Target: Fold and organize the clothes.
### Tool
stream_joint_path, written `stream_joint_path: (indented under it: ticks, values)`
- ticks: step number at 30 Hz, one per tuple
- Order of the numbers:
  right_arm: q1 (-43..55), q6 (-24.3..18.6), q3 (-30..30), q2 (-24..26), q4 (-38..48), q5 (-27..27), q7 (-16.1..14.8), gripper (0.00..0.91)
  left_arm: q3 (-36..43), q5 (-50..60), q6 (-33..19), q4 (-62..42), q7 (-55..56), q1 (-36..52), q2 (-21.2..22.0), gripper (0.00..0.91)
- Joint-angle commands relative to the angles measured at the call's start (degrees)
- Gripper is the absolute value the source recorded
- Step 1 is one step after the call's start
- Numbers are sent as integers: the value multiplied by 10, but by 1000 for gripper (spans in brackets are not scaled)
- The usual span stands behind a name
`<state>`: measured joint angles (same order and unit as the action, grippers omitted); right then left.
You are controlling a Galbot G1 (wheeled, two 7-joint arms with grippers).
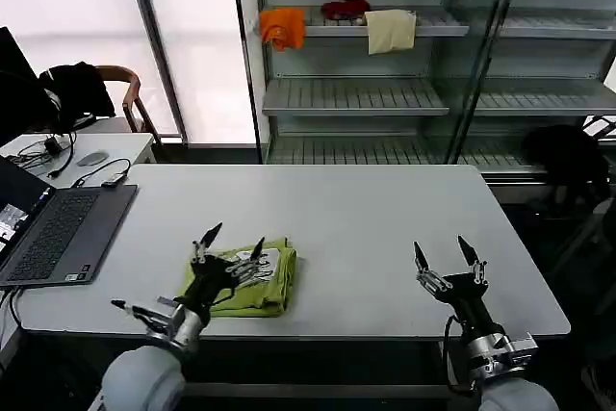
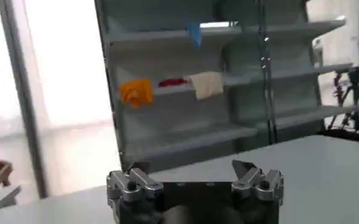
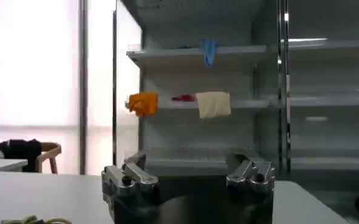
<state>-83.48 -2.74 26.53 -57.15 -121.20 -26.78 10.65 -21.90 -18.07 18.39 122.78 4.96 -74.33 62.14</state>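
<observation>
The wide, pale grey rectangular table (image 1: 366, 228) is seen across the middle of the head view, and behind it, in the upper right of the frame, a tall grey metal shelving unit (image 1: 385, 93) is seen, on which a crumpled orange cloth (image 1: 282, 28) and a hanging cream cloth (image 1: 391, 31) are draped. An open dark grey laptop (image 1: 58, 233) is set on the table at the left edge of the frame. The lime-green soft-fabric T-shirt (image 1: 245, 286) is found at the lower centre-left of the frame, near the front edge of the table, already gathered into a compact, roughly square bundle with a patch of its white and dark print showing on top. The folding is therefore judged largely or wholly done; what is left appears to be at most a tidying or placing of the bundle, though its final place cannot be told. The left tool (image 1: 234, 236) is held high above the bundle with its fingers spread apart and nothing clamped. The right tool (image 1: 441, 252) is raised at the lower right of the frame, well apart from the shirt, its fingers likewise spread and empty.
</observation>
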Motion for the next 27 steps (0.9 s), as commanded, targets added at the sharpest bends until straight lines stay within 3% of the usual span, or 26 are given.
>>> stream_joint_path:
  ticks: [1,11,27]
  values:
    - [0,1,3,4,1,-4,-1,907,-131,-73,42,-40,11,-101,-15,907]
    - [-12,3,31,12,-1,-33,-6,907,-134,-137,33,-141,-7,-54,24,907]
    - [-19,2,44,12,2,-52,-9,907,-123,-185,34,-175,-38,-17,44,907]
